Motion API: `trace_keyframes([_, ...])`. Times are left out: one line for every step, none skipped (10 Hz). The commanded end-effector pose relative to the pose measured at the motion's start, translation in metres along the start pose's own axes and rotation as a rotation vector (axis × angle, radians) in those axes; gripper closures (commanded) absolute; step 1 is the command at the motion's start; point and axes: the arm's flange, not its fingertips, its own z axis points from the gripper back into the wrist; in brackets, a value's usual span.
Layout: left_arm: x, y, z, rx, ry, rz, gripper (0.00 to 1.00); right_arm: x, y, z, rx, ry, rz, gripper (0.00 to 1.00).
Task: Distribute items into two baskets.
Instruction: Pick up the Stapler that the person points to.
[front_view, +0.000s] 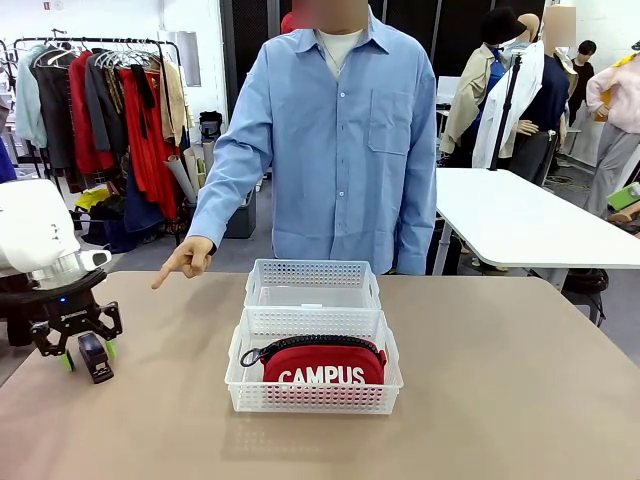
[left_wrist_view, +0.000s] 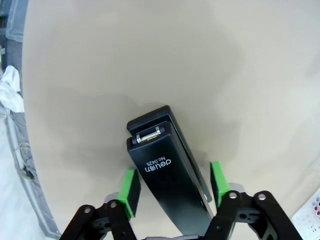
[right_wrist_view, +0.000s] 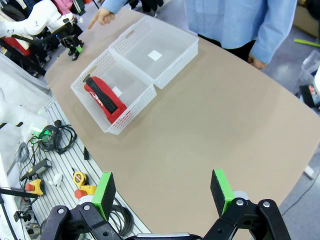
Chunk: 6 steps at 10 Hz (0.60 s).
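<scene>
The small black stapler (left_wrist_view: 167, 180) lies on the tan table at its left side, also visible as a dark block (front_view: 96, 358). My left gripper (front_view: 88, 352) stands open astride it, green pads (left_wrist_view: 131, 192) on either side. The red CAMPUS pouch (front_view: 322, 365) sits in the nearer white basket (front_view: 313, 398). Behind it, touching, the other white basket (front_view: 312, 268) holds nothing. My right gripper (right_wrist_view: 165, 192) hangs open high over the table, holding nothing. From there the pouch (right_wrist_view: 102, 97) shows in the near basket (right_wrist_view: 131, 84), beside the far basket (right_wrist_view: 167, 42).
A person in a blue shirt stands at the far side, one hand (front_view: 185, 260) pointing down at the table's left part. Cables and tools (right_wrist_view: 55, 145) lie on a slatted rail beside the table edge. A white table (front_view: 520, 220) stands back right.
</scene>
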Motion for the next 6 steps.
trace_keyframes([0.0024,0.0019,-0.0003,0.011,-0.016,-0.024,0.75,0.0005,0.0008,-0.0001,0.001,-0.001,0.002,0.0])
trace_keyframes([0.0028,0.002,0.0001,0.007,-0.015,-0.027,0.95,0.0005,0.0008,-0.0001,0.001,-0.001,0.002,0.0])
trace_keyframes([0.003,0.0022,0.0005,0.007,-0.013,-0.034,1.0,0.0005,0.0008,-0.0001,0.001,-0.001,0.002,0.0])
trace_keyframes([0.0032,0.002,0.0009,0.009,-0.011,-0.039,1.0,0.0005,0.0008,-0.0001,0.001,-0.001,0.002,0.0])
trace_keyframes([0.0035,0.0023,0.0018,0.007,-0.005,-0.047,1.0,0.0005,0.0008,-0.0001,0.001,-0.001,0.002,0.0])
trace_keyframes([0.0039,0.0022,0.0016,0.0,-0.003,-0.043,1.0,0.0005,0.0008,-0.0001,0.001,-0.001,0.002,0.0])
